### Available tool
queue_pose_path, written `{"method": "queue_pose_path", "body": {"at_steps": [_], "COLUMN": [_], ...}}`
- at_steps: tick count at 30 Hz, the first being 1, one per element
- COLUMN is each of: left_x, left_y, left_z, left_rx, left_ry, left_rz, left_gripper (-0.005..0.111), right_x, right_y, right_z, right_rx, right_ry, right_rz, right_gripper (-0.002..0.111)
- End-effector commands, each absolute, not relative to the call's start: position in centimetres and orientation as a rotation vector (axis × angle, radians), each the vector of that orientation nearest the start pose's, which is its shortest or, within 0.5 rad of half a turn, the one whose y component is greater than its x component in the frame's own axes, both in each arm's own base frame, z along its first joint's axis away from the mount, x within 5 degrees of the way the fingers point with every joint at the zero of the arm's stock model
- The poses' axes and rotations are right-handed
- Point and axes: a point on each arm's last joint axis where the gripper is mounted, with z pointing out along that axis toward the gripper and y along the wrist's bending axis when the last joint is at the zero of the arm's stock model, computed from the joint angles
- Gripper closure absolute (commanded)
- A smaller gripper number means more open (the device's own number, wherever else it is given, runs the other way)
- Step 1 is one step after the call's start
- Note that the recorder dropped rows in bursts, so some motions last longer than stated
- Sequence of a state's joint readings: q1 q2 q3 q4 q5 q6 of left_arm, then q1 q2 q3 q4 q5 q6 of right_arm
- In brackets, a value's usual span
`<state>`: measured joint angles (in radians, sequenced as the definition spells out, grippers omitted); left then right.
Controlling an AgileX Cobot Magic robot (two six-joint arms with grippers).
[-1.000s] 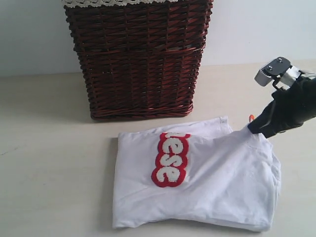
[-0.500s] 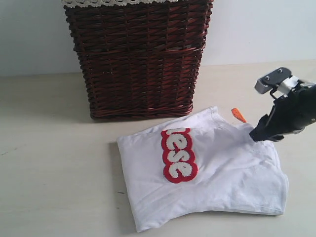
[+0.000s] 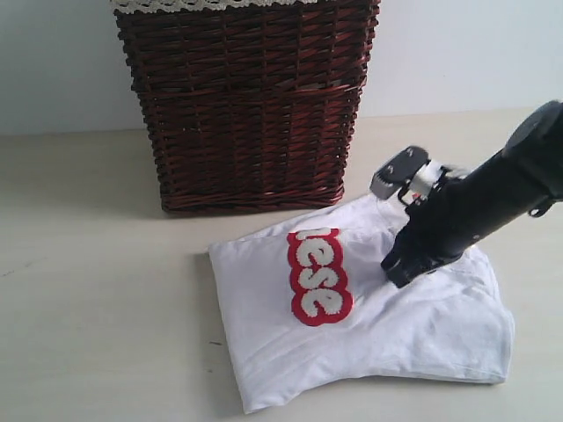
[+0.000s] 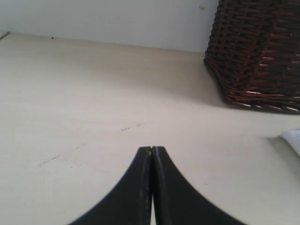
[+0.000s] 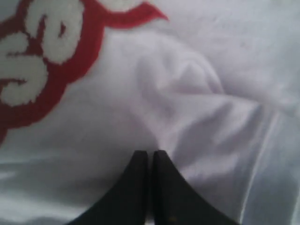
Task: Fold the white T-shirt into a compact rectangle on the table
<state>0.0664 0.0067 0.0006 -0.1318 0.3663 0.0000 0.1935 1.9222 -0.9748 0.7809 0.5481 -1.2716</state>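
Note:
The white T-shirt (image 3: 413, 325) lies folded on the table (image 3: 88, 264) in front of the basket, its red patch with white letters (image 3: 317, 277) facing up. My right gripper (image 3: 396, 271) is shut and points down at the cloth just right of the patch. In the right wrist view its tips (image 5: 149, 152) are together over wrinkled white fabric (image 5: 201, 93), with nothing seen between them, and the patch (image 5: 42, 61) is nearby. My left gripper (image 4: 152, 149) is shut over bare table, with a corner of the shirt (image 4: 293, 138) off to one side. The exterior view does not show it.
A tall dark wicker basket (image 3: 246, 105) with cream lace trim stands behind the shirt against the pale wall. The left wrist view shows its base (image 4: 258, 47) too. Bare table stretches to the left of the shirt and in front of it.
My right arm let go of the shirt's far right corner and swung left over the middle of the shirt. The shirt shifted and turned a little, then settled. The left gripper stayed put.

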Motion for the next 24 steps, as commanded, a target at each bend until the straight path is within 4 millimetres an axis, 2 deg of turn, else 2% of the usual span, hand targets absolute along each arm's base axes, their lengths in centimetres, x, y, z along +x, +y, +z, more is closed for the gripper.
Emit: {"method": "queue_pose_path", "body": {"at_steps": [1, 3, 8, 15, 17, 20, 24], "left_x": [5.3, 5.3, 5.3, 5.3, 5.3, 5.3, 5.3], "left_y": [-0.1, -0.1, -0.1, -0.1, -0.1, -0.1, -0.1], "left_z": [18.1, 18.1, 18.1, 18.1, 18.1, 18.1, 18.1], "left_rx": [-0.138, -0.138, -0.138, -0.138, -0.138, -0.138, -0.138], "left_ry": [1.834, 1.834, 1.834, 1.834, 1.834, 1.834, 1.834], "left_rz": [-0.089, -0.089, -0.089, -0.089, -0.089, -0.089, -0.089], "left_gripper": [0.107, 0.107, 0.107, 0.107, 0.107, 0.107, 0.107], "right_x": [32.0, 31.2, 28.9, 28.9, 29.0, 29.2, 29.6], "right_y": [10.5, 11.1, 13.1, 14.5, 14.5, 14.4, 13.4], "right_z": [9.4, 8.9, 9.3, 9.9, 11.2, 15.0, 22.0], "right_rx": [-1.113, -1.157, -1.257, -1.188, -1.172, -1.091, -0.943], "right_ry": [2.625, 2.691, 2.772, 2.738, 2.702, 2.608, 2.333], "right_rz": [0.446, 0.491, 0.724, 0.740, 0.727, 0.668, 0.469], "right_gripper": [0.108, 0.108, 0.108, 0.108, 0.108, 0.108, 0.108]}}
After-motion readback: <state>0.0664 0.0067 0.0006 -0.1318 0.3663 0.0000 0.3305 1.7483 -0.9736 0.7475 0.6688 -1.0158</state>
